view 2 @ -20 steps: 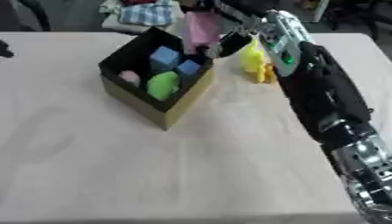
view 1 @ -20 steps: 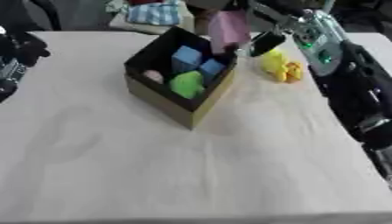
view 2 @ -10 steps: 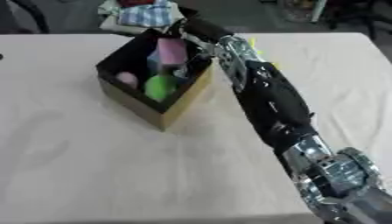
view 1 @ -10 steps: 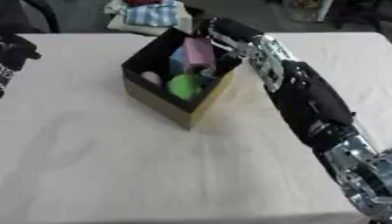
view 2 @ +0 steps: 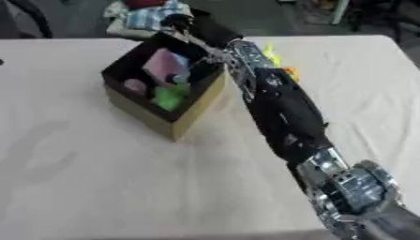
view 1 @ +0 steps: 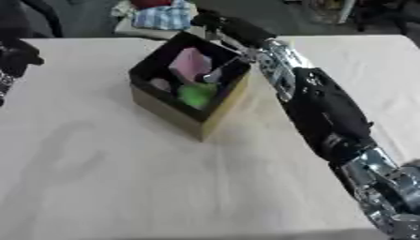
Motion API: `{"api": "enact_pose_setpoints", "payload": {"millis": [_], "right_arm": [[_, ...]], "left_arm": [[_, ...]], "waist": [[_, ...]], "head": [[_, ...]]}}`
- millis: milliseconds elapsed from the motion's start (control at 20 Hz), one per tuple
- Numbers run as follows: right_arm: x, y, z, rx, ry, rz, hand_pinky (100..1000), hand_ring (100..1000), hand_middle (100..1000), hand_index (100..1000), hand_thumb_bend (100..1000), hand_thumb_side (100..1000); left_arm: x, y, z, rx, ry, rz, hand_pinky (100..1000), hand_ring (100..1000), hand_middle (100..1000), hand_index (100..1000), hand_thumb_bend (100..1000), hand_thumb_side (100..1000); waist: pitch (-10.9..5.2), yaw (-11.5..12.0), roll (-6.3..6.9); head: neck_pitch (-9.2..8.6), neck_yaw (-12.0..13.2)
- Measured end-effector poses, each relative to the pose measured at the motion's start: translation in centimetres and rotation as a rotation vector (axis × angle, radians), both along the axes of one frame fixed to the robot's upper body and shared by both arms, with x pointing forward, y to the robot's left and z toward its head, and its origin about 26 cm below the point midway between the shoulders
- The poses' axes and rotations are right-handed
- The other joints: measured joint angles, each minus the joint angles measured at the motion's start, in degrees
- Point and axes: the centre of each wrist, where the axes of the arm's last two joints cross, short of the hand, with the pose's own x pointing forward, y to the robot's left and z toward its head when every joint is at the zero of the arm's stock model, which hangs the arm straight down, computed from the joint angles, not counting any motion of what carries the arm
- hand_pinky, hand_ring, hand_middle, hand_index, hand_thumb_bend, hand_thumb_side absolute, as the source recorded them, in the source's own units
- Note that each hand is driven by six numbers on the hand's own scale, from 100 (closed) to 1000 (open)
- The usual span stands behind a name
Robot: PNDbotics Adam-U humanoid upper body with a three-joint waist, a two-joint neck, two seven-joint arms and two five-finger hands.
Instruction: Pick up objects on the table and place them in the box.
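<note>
Surface (view 1: 123, 178) spreads pale around the box (view 1: 190, 117), my landmark. My right arm stretches over its far right corner, right hand (view 1: 215, 23) over its inside; I cannot tell its fingers. Left hand (view 1: 15, 58) sits well left of the box, fingers unclear. Inside: pink block (view 1: 190, 64), green piece (view 1: 197, 93). Right of the box, a yellow toy (view 2: 271, 54).

Your right hand (view 2: 190, 24) blurred over box (view 1: 215, 116) far corner; fingers' state unreadable. Your left hand (view 1: 16, 58) cut by left edge, only dark part shows. Yellow thing (view 2: 269, 52) near worktop (view 1: 123, 187) far right mostly behind your forearm. Box contents soft: pink slab (view 1: 190, 64), green lump (view 1: 198, 94), shapes unclear.
</note>
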Motion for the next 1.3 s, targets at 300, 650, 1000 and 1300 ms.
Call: {"api": "enact_pose_setpoints", "payload": {"millis": [300,650,1000,1300], "right_arm": [[-0.7,-0.1,2.7,0.089,-0.064,0.044,756,858,971,1000,549,481],[-1.0,-4.0,5.4,0.219,-0.071,-0.021,722,832,920,987,516,462],[-0.2,-10.9,5.2,0.358,0.016,-0.236,705,817,894,968,501,469],[0.5,-15.0,2.9,0.42,0.099,-0.414,695,809,885,955,495,466]], "left_arm": [[-0.1,0.0,-0.1,0.0,0.002,0.001,763,613,570,804,526,662],[-0.1,0.2,-0.2,-0.001,0.004,0.007,762,613,570,804,525,664],[-0.2,0.5,-0.4,-0.001,0.01,0.018,762,613,569,803,524,666],[-0.2,0.6,-0.7,-0.001,0.02,0.025,762,613,568,803,523,666]], "waist": [[0.0,-0.65,0.0],[0.01,-1.36,0.0],[0.01,-1.82,0.0],[0.02,-1.96,-0.01]], "head": [[0.0,0.15],[0.0,1.09],[0.0,2.25],[0.0,2.87]]}}
